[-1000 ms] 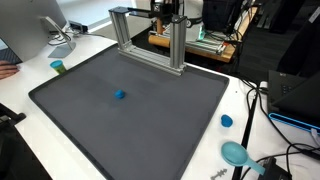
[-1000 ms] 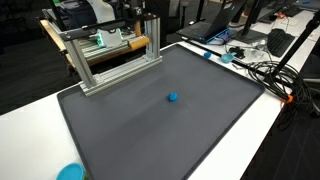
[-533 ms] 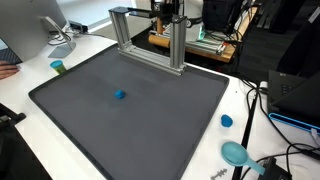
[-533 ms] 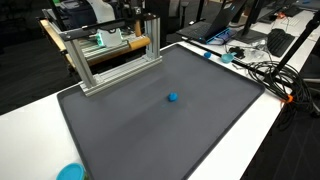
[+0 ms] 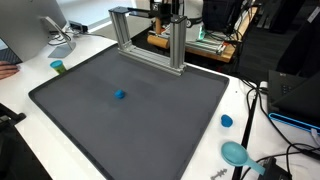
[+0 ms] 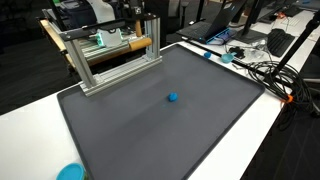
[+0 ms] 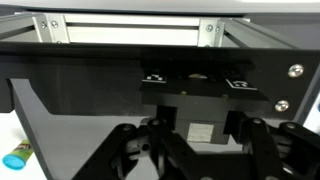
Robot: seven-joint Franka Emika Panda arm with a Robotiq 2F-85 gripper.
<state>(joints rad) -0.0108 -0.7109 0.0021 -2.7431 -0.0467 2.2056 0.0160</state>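
Grey rubber mat [image 5: 160, 125] covers a white table [image 5: 90, 45]. The gripper [image 7: 195, 150] shows only part of its dark fingers [image 7: 135, 150], but the jaws are apart. A black block shows between them. Just in front is the tall silver metal frame [image 7: 130, 30] with a flat black plate [image 7: 90, 65]. A small blue ball [image 5: 119, 96] sits well apart, mid-mat. So near the bars, slow, small moves seem best, so nothing bumps.

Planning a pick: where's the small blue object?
In both exterior views the small blue object lies roughly centrally on the grey mat, clear of the aluminium frame.
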